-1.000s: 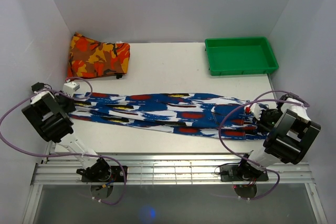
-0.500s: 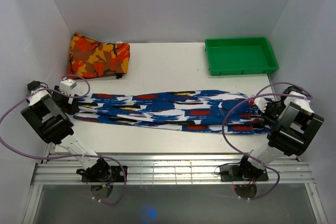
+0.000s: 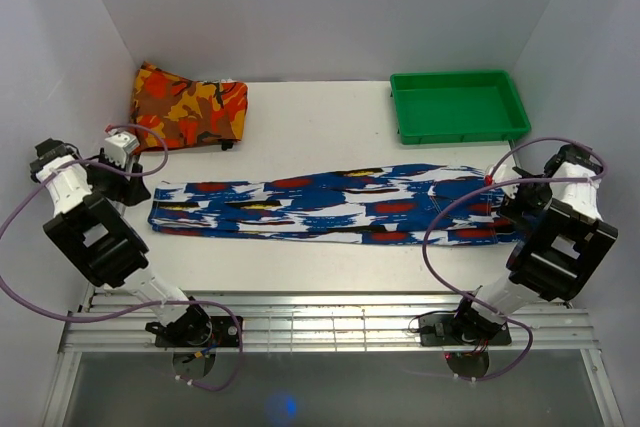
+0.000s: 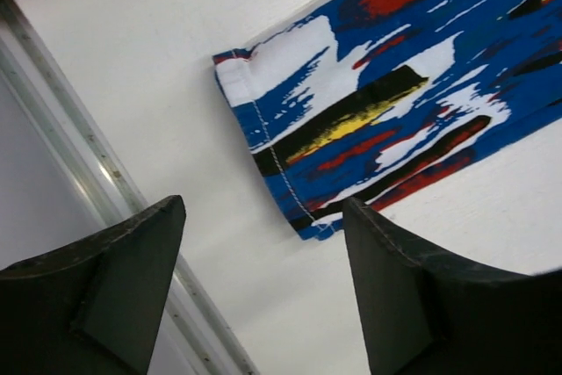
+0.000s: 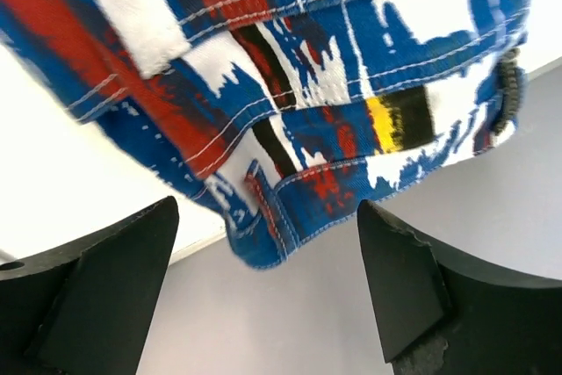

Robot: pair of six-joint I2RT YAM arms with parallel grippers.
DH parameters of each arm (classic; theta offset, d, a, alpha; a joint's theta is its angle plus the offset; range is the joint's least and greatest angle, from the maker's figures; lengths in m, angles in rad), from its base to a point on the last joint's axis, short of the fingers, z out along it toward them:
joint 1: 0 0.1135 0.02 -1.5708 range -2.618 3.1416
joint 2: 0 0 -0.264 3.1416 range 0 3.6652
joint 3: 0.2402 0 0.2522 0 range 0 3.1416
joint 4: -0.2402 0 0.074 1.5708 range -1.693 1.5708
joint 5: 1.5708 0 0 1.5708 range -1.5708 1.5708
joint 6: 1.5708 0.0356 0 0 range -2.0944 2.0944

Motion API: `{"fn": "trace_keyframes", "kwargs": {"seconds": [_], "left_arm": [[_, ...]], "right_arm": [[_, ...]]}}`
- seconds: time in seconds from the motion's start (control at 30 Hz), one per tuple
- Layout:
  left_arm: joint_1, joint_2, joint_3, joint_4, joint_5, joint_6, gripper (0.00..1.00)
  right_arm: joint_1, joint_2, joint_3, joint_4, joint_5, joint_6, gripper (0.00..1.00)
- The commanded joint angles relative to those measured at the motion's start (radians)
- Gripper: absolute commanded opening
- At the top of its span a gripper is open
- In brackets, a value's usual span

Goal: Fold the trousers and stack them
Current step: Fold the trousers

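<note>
The left gripper (image 4: 262, 227) is seen with its jaws spread wide and nothing between them. It is poised above the table (image 3: 300, 132), just short of the hem end of the trousers (image 4: 378, 103). The hem lies flat just beyond the fingertips, and a metal rail (image 4: 83, 151) at the table's left side is seen close by. The right gripper (image 5: 265, 214) is likewise spread and empty. It is held over the waist end, where stitched seams and a button (image 5: 505, 85) are shown. That end is found at the table's right edge and appears to overhang it a little, though this cannot be told for certain.

From above, the trousers (image 3: 330, 205) are seen laid out at full length across the middle of the table, from one gripper to the other, flat and fairly straight. The legs seem to be laid one upon the other. An arm is stationed at each end, a placing suited to drawing the cloth taut and smooth; with both jaws apart, the cloth is left to rest on its own.

Farther back, a folded orange cloth (image 3: 188, 107) lies at the left and a green tray (image 3: 458, 107) at the right, both well apart from the trousers. The lengthwise fold is judged done; an end-to-end fold and the stacking, probably on the orange cloth, are judged not yet done.
</note>
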Motion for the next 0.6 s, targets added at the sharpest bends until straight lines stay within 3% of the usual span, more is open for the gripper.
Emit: {"fn": "trace_keyframes", "kwargs": {"seconds": [0.0,0.13,0.23,0.4,0.47,0.57], "left_arm": [[-0.009,-0.001,0.024,-0.114,0.042,0.002,0.81],[-0.105,-0.071,-0.114,-0.086,0.043,-0.073,0.76],[-0.232,-0.200,-0.197,0.016,0.045,-0.242,0.77],[-0.666,-0.353,-0.307,0.282,-0.001,-0.556,0.78],[-0.872,-0.344,-0.314,0.364,-0.055,-0.612,0.77],[-1.078,-0.253,-0.309,0.426,-0.138,-0.698,0.75]], "right_arm": [[0.003,-0.064,0.107,-0.158,-0.083,-0.007,0.88],[0.015,-0.072,0.201,-0.312,-0.158,0.017,0.80],[0.047,-0.079,0.193,-0.361,-0.165,0.039,0.64],[0.109,-0.151,0.006,-0.222,-0.085,0.065,0.55],[0.139,-0.185,-0.095,-0.084,-0.063,0.091,0.55],[0.173,-0.194,-0.158,0.035,-0.043,0.111,0.54]]}}
